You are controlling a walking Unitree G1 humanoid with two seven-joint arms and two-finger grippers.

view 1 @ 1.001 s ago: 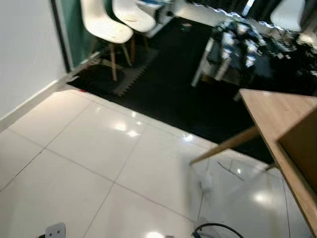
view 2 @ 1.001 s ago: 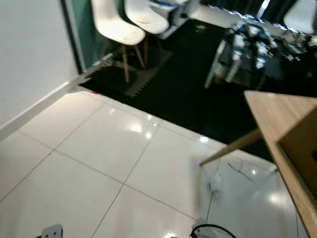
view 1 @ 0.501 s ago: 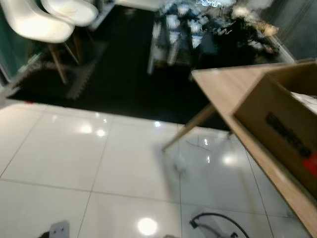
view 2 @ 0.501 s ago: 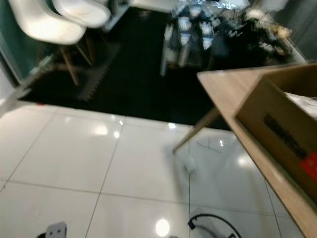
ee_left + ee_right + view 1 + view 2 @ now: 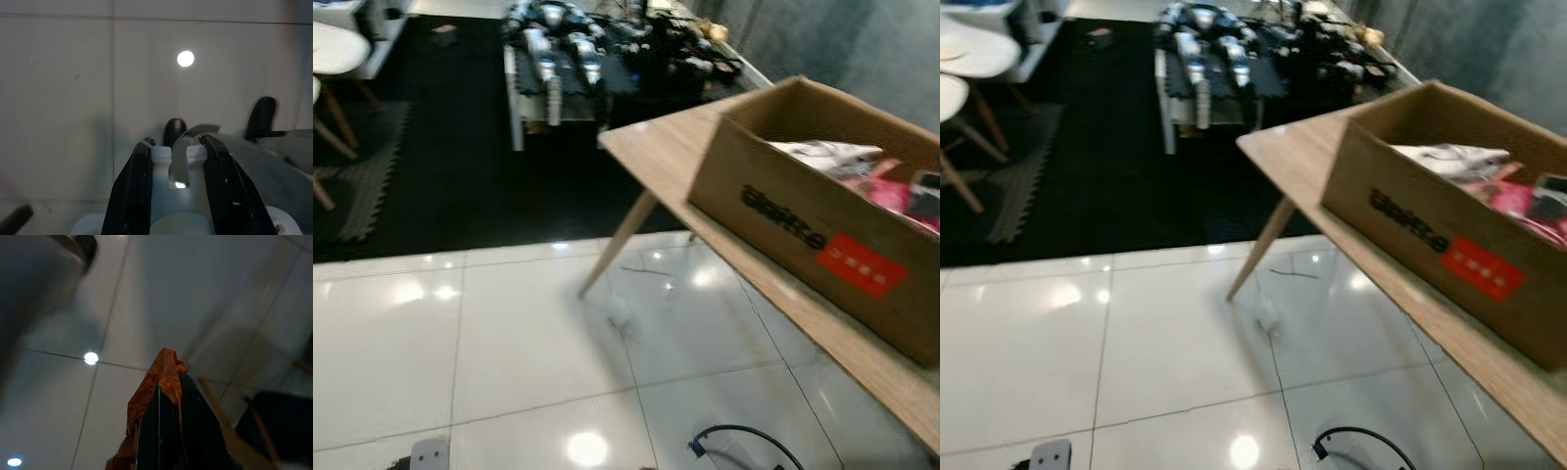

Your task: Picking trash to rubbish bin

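Trash: orange patterned wrapper (image 5: 164,382) pinched between the right gripper (image 5: 168,431) fingers, clamped tight, sticking out past the tips, above white floor tiles (image 5: 98,308). Left gripper (image 5: 177,154) slightly apart, holding a thin grey piece of trash, over tile. Cardboard box (image 5: 822,235) sits on wooden table (image 5: 675,157) ahead-right.

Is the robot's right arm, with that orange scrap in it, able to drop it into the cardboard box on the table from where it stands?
Probably not yet. The right gripper hangs low over the floor tiles, shut on the orange wrapper. The cardboard box sits up on the wooden table, open on top, so the arm must first lift.
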